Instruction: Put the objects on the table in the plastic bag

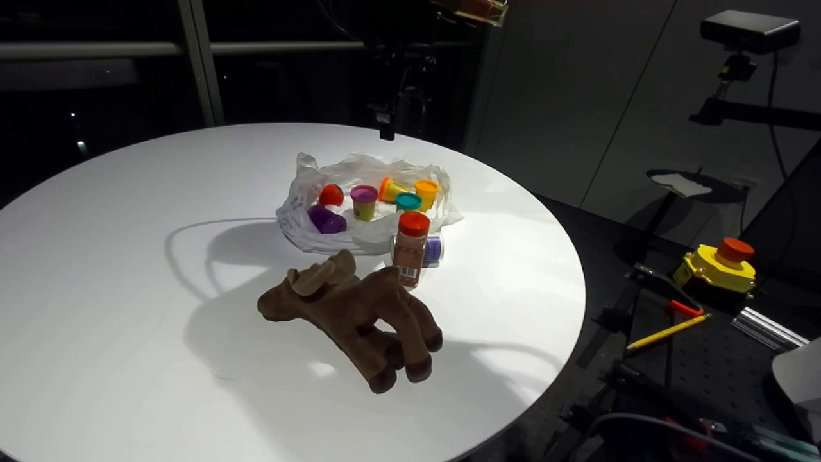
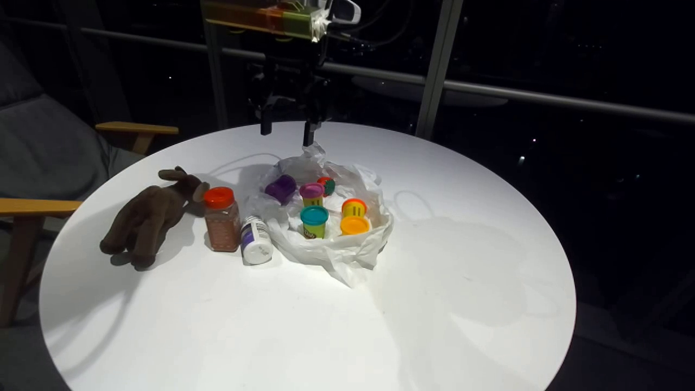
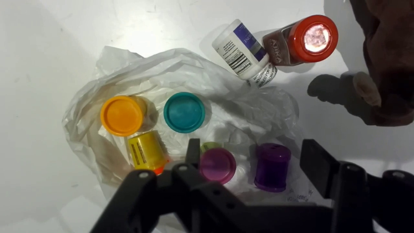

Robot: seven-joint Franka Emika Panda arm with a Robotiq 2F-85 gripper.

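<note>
In an exterior view, your brown plush animal [image 1: 353, 319] is at six o'clock from the wrinkled white plastic bag [image 1: 375, 237]; likely light, squashy; pinch its torso. In an exterior view, the round white surface [image 2: 461, 326] ends near it at ten o'clock; room at five. In the wrist view, your tool [image 3: 254, 156] is spread, empty.

Dark windows [image 2: 564, 65], wooden-armed chair [image 2: 54, 141], grey wall [image 1: 558, 96]

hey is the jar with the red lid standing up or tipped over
Standing up: in both exterior views, the jar has its red lid on top.
</note>
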